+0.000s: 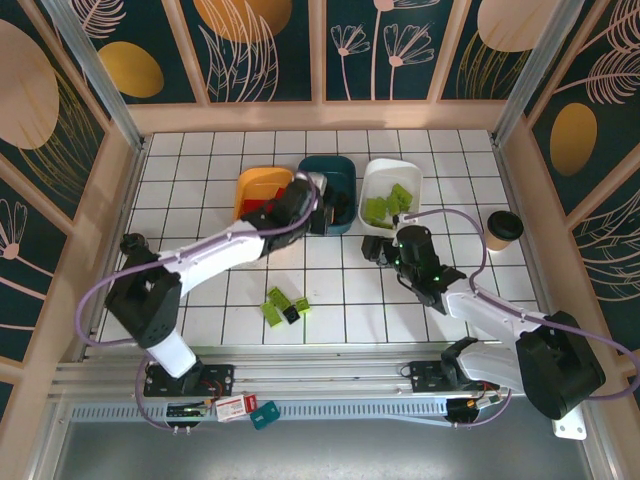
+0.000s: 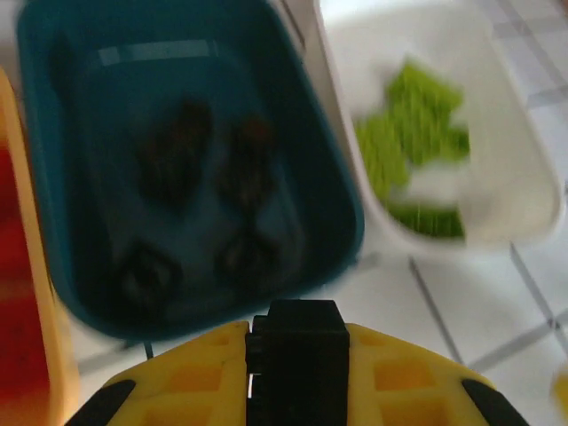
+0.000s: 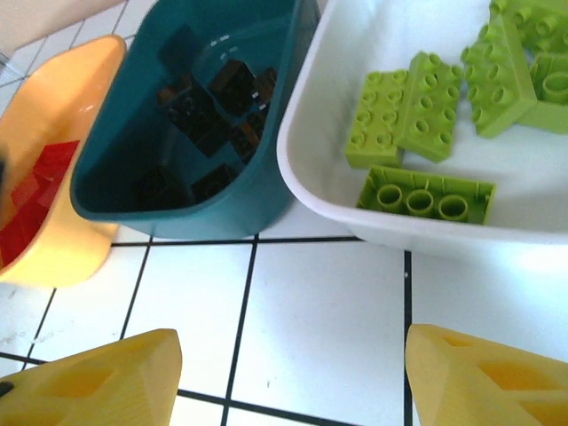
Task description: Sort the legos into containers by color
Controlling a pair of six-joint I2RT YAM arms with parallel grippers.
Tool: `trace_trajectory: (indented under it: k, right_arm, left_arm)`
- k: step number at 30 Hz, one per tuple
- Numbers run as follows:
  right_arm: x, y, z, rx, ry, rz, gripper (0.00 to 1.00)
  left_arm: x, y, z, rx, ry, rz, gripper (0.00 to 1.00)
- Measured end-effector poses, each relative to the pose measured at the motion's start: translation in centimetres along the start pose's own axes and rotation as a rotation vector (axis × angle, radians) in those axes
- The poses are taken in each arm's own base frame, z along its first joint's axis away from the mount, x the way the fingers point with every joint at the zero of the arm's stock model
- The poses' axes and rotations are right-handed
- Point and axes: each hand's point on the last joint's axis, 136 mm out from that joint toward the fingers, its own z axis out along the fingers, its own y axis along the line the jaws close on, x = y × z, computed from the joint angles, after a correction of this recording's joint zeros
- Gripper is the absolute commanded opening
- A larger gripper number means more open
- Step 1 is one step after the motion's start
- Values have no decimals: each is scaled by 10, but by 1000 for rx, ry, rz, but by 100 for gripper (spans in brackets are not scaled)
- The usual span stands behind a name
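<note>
Left gripper (image 1: 312, 205) is clamped on a black brick (image 2: 295, 346) over the teal tub's (image 2: 115, 115) 6 o'clock rim. Right gripper (image 3: 288, 390) hangs spread and empty by the white tub (image 1: 385, 172). Loose bricks (image 1: 283, 305) sit at the table's (image 1: 450, 170) 6 o'clock. They look light, hard and slick, so I'd pinch the flat sides.

white tiled table (image 1: 200, 190) with dark grid lines; teal wall panels (image 1: 380, 45) with floral prints, wooden framing, bright even light
</note>
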Motion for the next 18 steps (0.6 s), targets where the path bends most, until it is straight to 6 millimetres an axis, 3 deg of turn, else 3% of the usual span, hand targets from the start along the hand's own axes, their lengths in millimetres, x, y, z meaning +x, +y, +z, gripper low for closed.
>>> trace_trajectory:
  k: [2, 4, 7, 10, 13, 18]
  right_arm:
    - [5, -1, 0, -2, 13, 3, 68]
    - [11, 1, 0, -10, 26, -1, 68]
    - [22, 8, -1, -37, 52, -18, 69]
    - [34, 20, -3, -79, 84, -48, 71]
    - [48, 39, -5, -147, 122, -95, 72]
    - [89, 69, -1, -234, 231, -184, 74]
  left_arm:
    - [-22, 3, 18, -6, -36, -21, 13]
    - [-29, 8, 40, -19, -34, -33, 15]
    - [-20, 22, 79, -53, 11, -44, 30]
    - [-7, 33, 105, -80, 65, -47, 49]
    - [-5, 33, 109, -77, 88, -50, 69]
    - [-36, 14, 87, -9, 22, -76, 93]
